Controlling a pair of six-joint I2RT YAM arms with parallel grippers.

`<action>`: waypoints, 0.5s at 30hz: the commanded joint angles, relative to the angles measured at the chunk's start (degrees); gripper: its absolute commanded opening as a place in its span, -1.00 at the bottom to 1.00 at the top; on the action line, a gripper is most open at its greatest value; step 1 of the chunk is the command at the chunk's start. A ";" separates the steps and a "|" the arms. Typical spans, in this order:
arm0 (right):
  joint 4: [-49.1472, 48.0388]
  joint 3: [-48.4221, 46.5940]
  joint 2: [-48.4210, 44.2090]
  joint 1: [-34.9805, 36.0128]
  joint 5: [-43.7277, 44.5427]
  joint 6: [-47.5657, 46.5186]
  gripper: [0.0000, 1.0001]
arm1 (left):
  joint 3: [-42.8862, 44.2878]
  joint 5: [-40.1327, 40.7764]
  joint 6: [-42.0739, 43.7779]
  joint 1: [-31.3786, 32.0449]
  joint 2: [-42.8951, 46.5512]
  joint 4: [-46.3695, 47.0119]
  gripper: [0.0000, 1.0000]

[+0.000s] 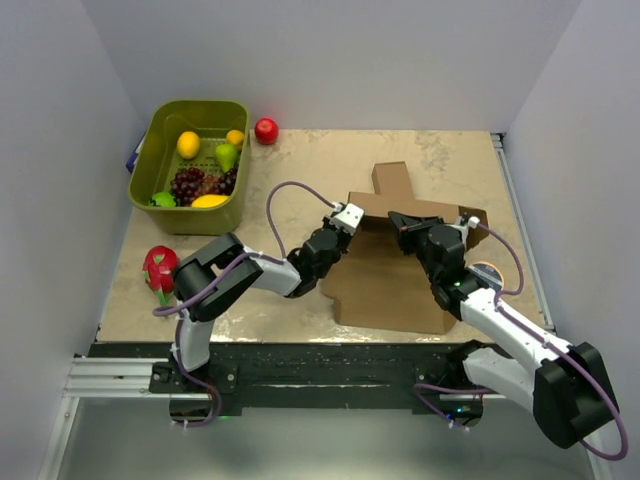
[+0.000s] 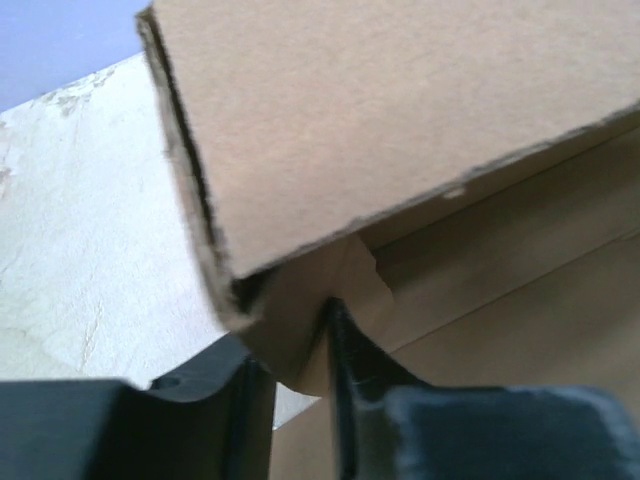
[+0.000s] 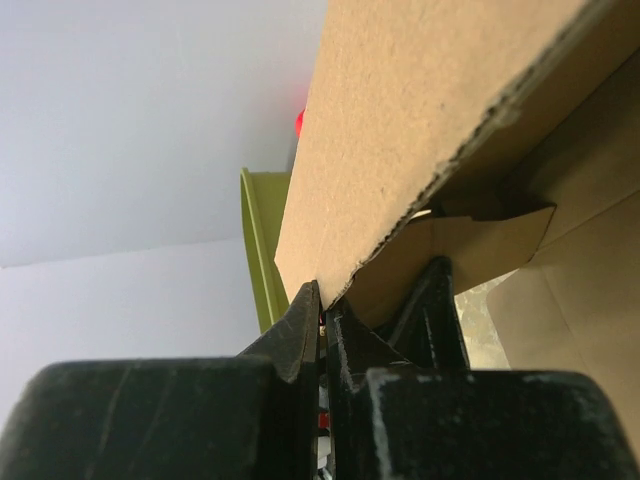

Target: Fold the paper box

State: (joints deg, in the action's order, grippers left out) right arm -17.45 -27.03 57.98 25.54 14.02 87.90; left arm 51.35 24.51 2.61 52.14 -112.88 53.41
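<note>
mid-fold, the paper box (image 1: 385, 285) lies toward 4 o'clock on the table (image 1: 320, 170), with the left gripper (image 1: 347, 214) and right gripper (image 1: 398, 219) each apparently pinching its raised 12 o'clock wall, which likely needs tipping inward together next.

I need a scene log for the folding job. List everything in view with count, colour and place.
paper box: one, brown, centre-right of table, partly folded.
basket: one, olive green, far-left corner.
lemon: one, yellow, in basket.
pear: one, green, in basket.
grapes: one bunch, dark purple, in basket.
other yellow fruit: two, in basket.
apple: one, red, on table right of basket.
dragon fruit: one, pink-red, near-left edge of table.
round item: one, orange and blue, half hidden by right arm.
table: one, mottled beige.
left tool: one, black, shut on the paper box's left edge.
right tool: one, black, shut on its raised wall.
</note>
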 commanded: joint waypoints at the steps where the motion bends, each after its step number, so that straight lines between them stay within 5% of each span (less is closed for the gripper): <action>1: 3.83 -0.92 0.56 0.92 -4.09 0.08 -1.00 | 3.49 -0.96 -1.19 0.33 -0.68 3.55 -0.70; 8: 3.57 -2.06 0.65 0.91 -3.56 -3.51 -0.92 | 1.83 0.18 -3.74 0.33 2.04 -1.10 -0.94; 15: 7.51 -7.33 -0.67 0.83 -7.42 -19.14 0.24 | 0.42 -2.36 -7.97 -2.74 9.95 -18.39 -1.00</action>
State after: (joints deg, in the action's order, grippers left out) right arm -13.34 -28.69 58.13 26.24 10.74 80.16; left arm 52.01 24.21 -2.33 51.55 -108.33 44.29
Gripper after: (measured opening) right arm 0.497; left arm 0.133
